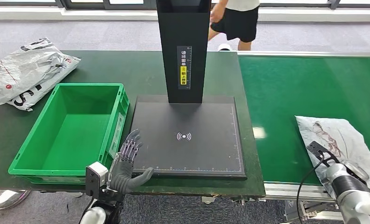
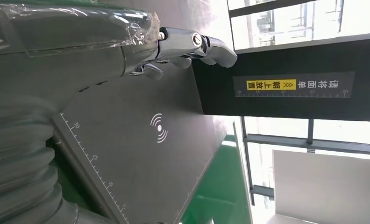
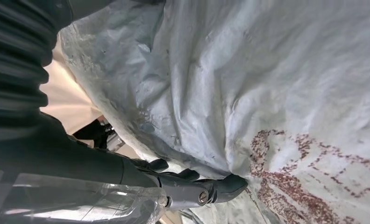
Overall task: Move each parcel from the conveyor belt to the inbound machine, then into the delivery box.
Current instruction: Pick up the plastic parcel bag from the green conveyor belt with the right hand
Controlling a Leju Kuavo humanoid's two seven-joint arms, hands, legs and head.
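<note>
Head view: right hand point(image 3: 192, 189) down on grey parcel point(image 1: 335, 140) lying on conveyor belt point(image 1: 304, 84), grip hidden behind the wrist. Right wrist view closer: fingertips pressed against the wrinkled bag, closed grasp not confirmable (cannot tell). Left hand point(image 1: 127, 161) spread, holding nothing, beside inbound machine point(image 1: 188, 135), green delivery box point(image 1: 71, 130) just beyond. Scan and boxing both outstanding.

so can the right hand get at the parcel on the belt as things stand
Probably yes. The right hand is already at the grey parcel on the belt, its fingers against the wrapping at the near edge. Nothing lies between them, though a firm hold is not evident.
</note>
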